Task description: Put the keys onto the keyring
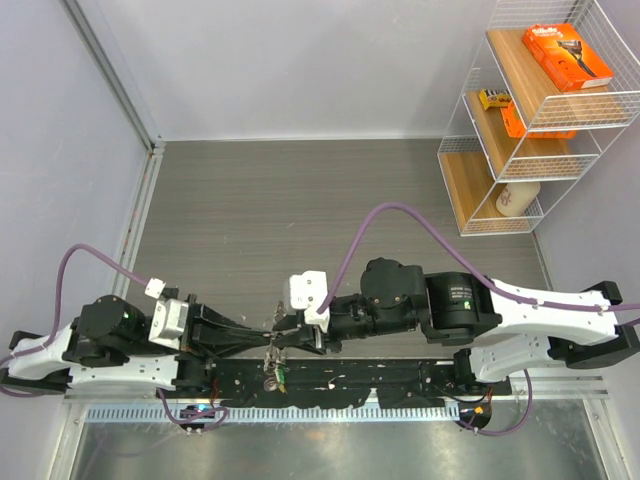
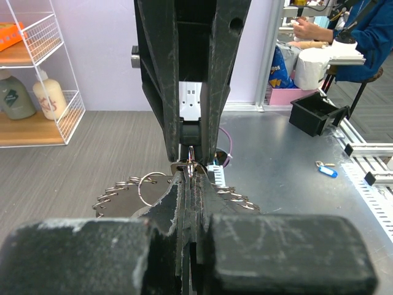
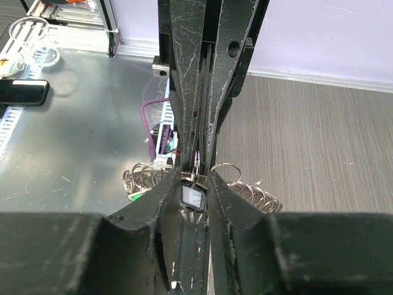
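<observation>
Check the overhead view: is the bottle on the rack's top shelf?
No, the bottle stands on the rack's bottom shelf.

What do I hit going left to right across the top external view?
Left arm's white-and-black base → thin silver keyring with fanned keys and a green tag → white camera block on the right wrist → right arm's black motor housing → white wire shelf rack.
</observation>
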